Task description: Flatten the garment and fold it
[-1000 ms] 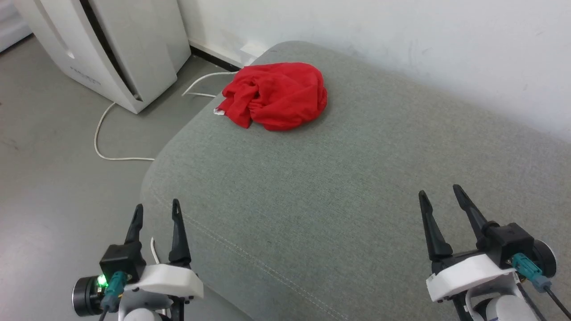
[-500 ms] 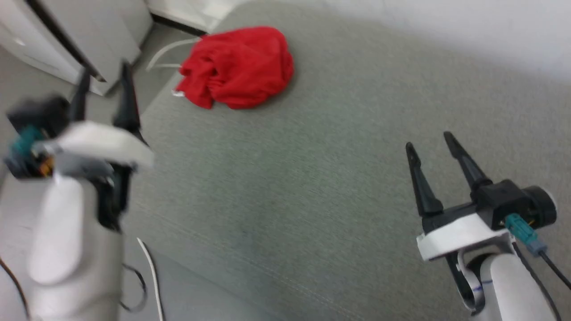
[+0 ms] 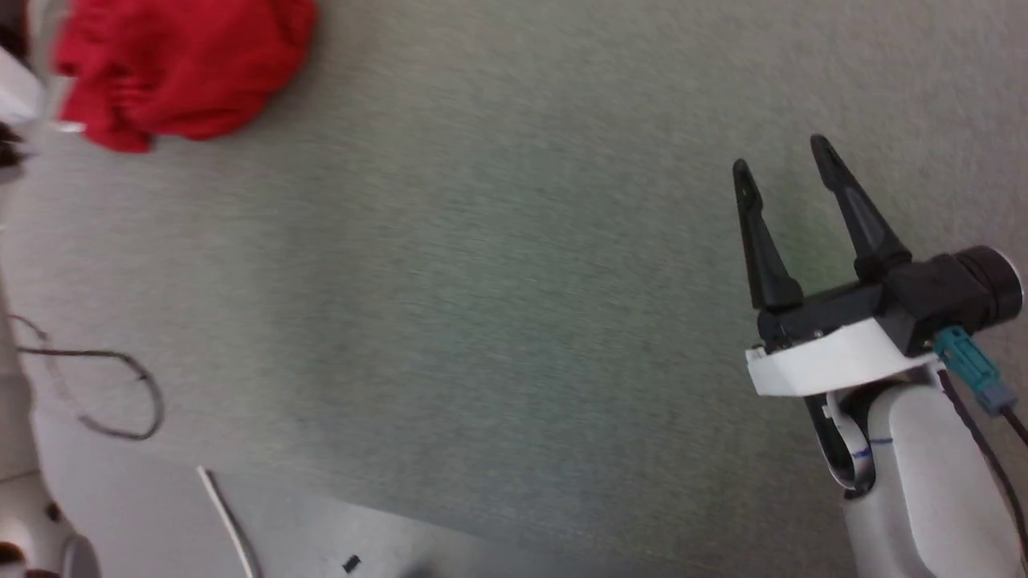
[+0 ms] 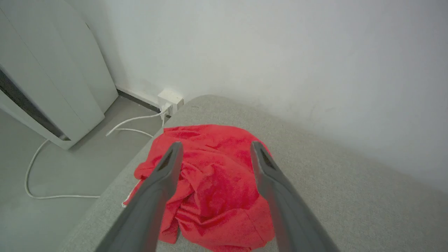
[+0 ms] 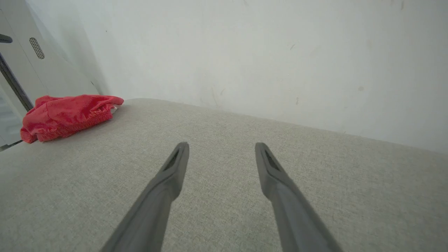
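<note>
Now, garment (image 4: pixel 217 189): red shorts bunched in a crumpled heap, not flat, not folded. Lies on cushion near its rounded corner, close to wall. Small white bit at heap's lower-left edge in L wrist view. Gathered waistband shows along its near side in R wrist view.
Cushion (image 5: pixel 245 196): grey-green woven fabric, wide flat top. Garment sits at top left of head view.
L gripper (image 4: pixel 216 143): fingers spread apart, nothing between them. Poised over garment, w/ heap seen between & beyond both fingers. Contact w/ fabric: none.
R gripper (image 3: pixel 781 154): fingers spread, holding nothing. Over cushion at right of head view, tips pointing up that view, well apart from garment.
R arm: pale forearm (image 3: pixel 923 498) rises from lower right of head view. White wrist plate, teal connector w/ dark lead on its right side.
Wall (image 5: pixel 262 52): white, runs just behind cushion's far edge.
Appliance (image 4: pixel 45 80): tall white unit w/ dark slot, on floor (image 4: pixel 21 217), left of cushion in L wrist view.
Socket (image 4: pixel 170 98): white, at wall base beside cushion corner.
Cable (image 4: pixel 70 197): white, loops over grey floor between appliance & cushion.
Head view far left: pale smeared shapes, too blurred to ID.
</note>
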